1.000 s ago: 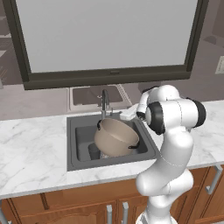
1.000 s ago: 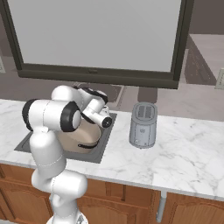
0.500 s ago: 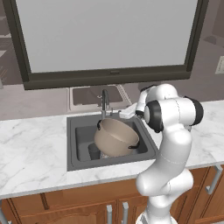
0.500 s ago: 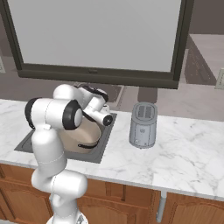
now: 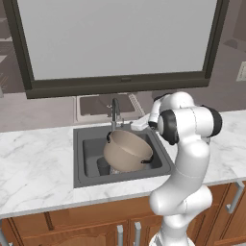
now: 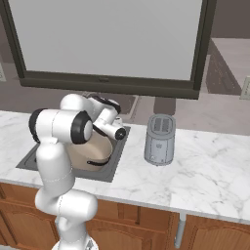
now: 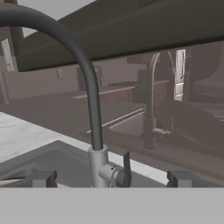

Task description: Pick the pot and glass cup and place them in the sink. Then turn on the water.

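The taupe pot (image 5: 127, 151) lies tilted inside the dark sink (image 5: 86, 178), its black handles showing; it also shows behind my arm (image 6: 93, 155). A small dark glass cup (image 5: 102, 166) sits in the basin just left of the pot. The dark curved faucet (image 5: 115, 113) stands at the sink's back edge, and no water falls from it. My gripper (image 5: 133, 125) hovers just right of the faucet, open and holding nothing. In the hand view the faucet base (image 7: 99, 168) and its small lever (image 7: 126, 168) stand between and just beyond my open gripper (image 7: 111, 178).
A grey toaster (image 6: 160, 139) stands on the white marble counter (image 6: 205, 171) right of the sink. A large dark-framed window (image 5: 120, 43) runs behind the faucet. Wooden cabinet fronts (image 5: 96, 230) lie below the counter.
The hand has shifted slightly beside the faucet. The pot and the cup lie as before, and the jaws stay open.
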Robot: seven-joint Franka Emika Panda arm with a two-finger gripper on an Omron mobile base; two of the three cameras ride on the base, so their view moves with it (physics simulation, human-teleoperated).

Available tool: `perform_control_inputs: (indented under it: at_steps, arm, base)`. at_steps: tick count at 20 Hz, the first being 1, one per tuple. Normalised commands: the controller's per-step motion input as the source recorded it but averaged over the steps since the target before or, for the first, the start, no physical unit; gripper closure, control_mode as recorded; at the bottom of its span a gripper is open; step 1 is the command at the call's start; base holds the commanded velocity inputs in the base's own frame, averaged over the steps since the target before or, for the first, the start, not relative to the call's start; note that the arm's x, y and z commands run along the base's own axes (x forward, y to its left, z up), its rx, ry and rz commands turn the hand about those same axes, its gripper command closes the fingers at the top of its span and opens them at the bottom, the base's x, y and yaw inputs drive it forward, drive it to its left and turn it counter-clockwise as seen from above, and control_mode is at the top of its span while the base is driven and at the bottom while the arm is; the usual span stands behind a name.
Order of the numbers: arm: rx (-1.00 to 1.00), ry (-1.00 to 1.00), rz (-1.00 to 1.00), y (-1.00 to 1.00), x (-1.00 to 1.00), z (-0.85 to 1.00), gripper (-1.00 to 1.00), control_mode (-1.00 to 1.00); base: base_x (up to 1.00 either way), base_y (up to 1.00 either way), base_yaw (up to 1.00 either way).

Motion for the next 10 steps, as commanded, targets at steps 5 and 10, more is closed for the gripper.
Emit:
perform_control_inputs:
  at_steps: [5, 10]
  arm:
    - [0.00, 0.00, 0.00, 0.00, 0.06, -0.09, -1.00, -1.00]
    - [0.00, 0.00, 0.00, 0.00, 0.03, -0.05, -1.00, -1.00]
  base:
    - [0.00, 0.00, 0.00]
    - [0.00, 0.00, 0.00]
